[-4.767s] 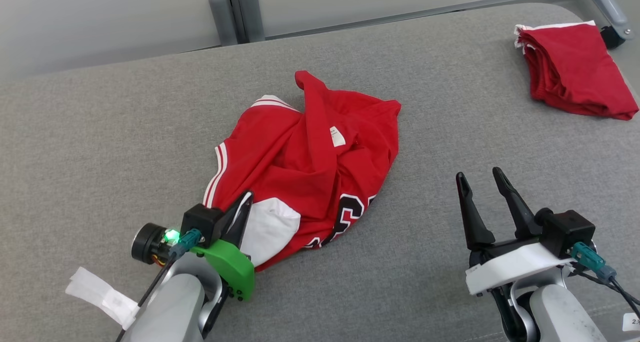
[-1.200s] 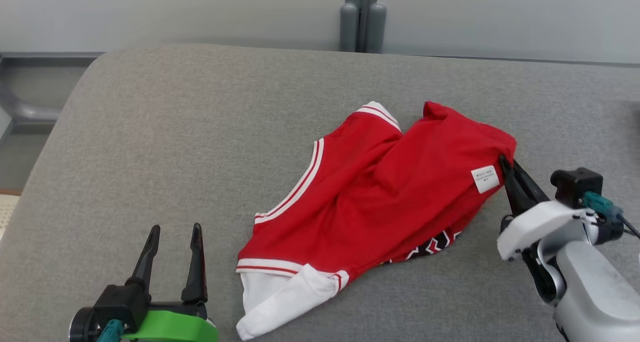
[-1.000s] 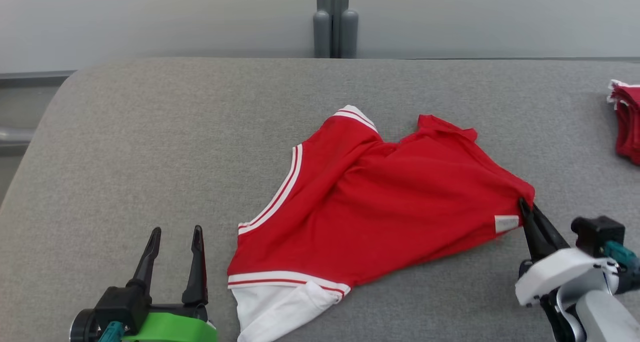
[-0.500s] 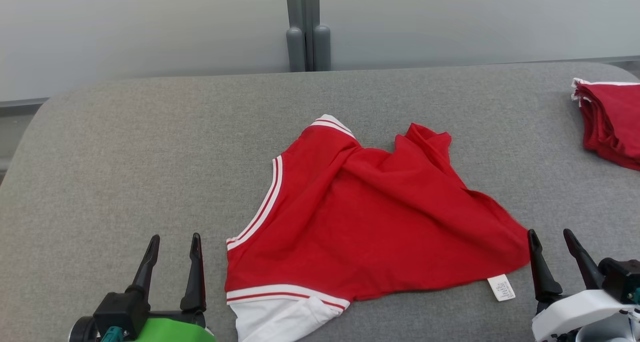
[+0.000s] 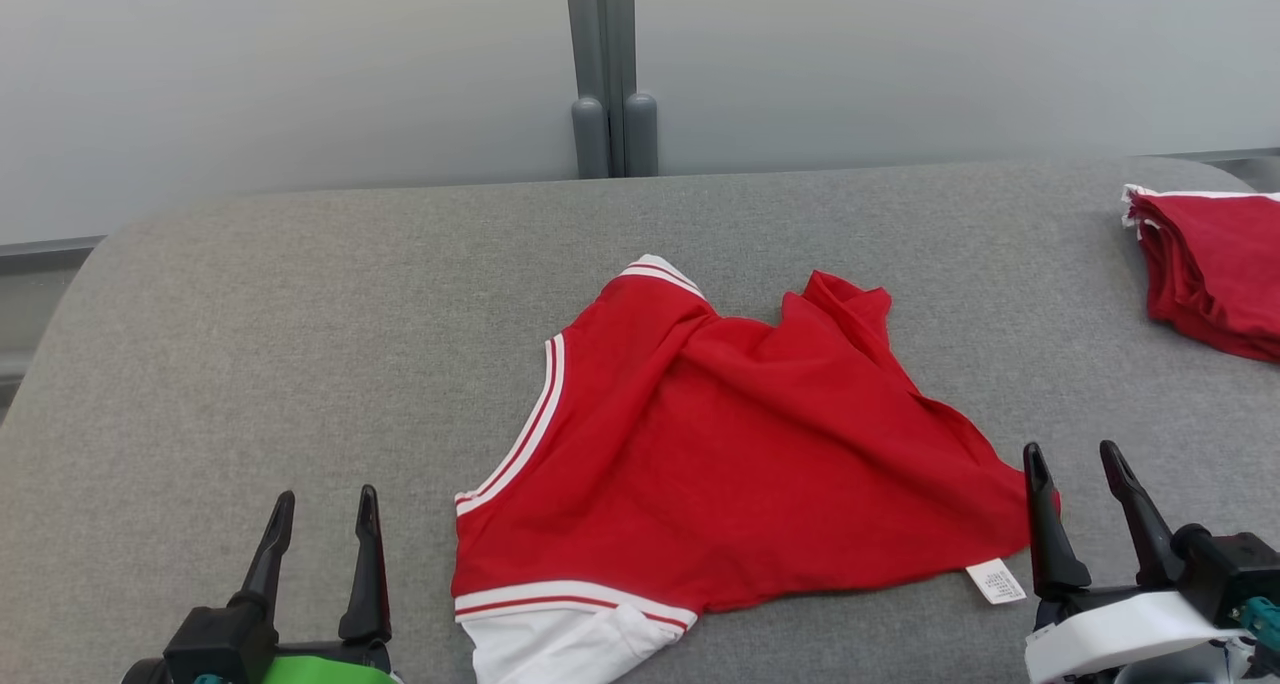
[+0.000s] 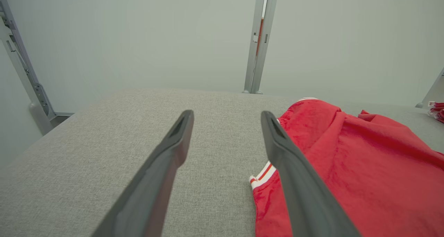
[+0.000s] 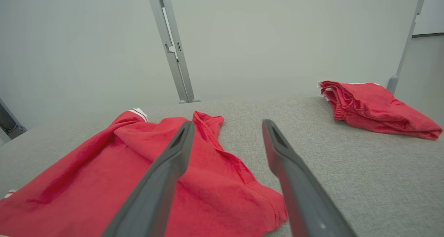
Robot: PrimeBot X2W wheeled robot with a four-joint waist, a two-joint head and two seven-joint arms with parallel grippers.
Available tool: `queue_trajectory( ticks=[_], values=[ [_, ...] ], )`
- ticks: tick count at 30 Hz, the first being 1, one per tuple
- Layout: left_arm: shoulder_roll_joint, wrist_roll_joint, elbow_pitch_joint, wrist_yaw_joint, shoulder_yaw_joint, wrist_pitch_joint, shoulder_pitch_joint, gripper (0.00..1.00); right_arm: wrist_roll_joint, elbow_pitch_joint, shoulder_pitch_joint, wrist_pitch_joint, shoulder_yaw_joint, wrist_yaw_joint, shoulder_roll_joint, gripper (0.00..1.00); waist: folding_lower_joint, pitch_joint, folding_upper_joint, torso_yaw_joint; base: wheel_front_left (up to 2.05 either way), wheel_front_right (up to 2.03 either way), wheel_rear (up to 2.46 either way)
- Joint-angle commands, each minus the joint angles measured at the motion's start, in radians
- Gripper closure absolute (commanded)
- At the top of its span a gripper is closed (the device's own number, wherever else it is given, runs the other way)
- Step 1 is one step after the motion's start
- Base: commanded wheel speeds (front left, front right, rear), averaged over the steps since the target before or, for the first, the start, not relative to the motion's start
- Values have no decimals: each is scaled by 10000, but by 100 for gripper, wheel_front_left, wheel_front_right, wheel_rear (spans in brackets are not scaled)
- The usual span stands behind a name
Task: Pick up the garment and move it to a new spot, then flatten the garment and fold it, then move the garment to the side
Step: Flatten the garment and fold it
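Red garment (image 5: 740, 454) spread loosely near the middle of a grey padded table (image 5: 250, 344), a little toward the right. Thin, soft, matte knit, roughly triangular as it lies, with folds bunched at the far edge and a smoother sweep across the middle. White and red striped trim (image 5: 545, 404) along the curved left edge and again across the near hem, with a plain white panel (image 5: 560, 649) turned out at the near left corner. Small white label (image 5: 996, 581) lying flat at the near right corner.

Table covered in coarse, heathered grey fabric, rounded at the far left corner. Pile of red cloth (image 5: 1210, 274), folded in layers with a thin white edge, at the far right, well apart from the garment. Behind the table, a grey metal post (image 5: 610, 74) against a pale, plain wall (image 5: 250, 64).

Left gripper (image 5: 325, 496) at the lower left, over bare table near the striped left edge, dark tapered fingers spread wide with nothing between. Right gripper (image 5: 1072, 450) at the lower right, just beside the near right corner and the label, fingers likewise wide apart and empty. From the right wrist, one finger (image 7: 163, 174) crossing in front of the red cloth; touching or not, cannot tell.
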Motion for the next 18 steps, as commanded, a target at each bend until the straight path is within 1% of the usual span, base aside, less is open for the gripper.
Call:
queue_trajectory(
  ticks=[1,12,18],
  values=[
    [24,80,-56,24,59,0,145,0,-37,-99,101,-75,73,-13,15,0,0,-25,0,8,0,0,0],
    [24,233,39,-32,427,0,198,0,-104,-315,177,-119,205,-14,127,0,0,-199,0,42,0,0,0],
    [31,518,483,-194,274,2,-10,0,-80,-260,171,-120,263,-13,190,0,0,-200,0,32,0,0,0]
  ],
)
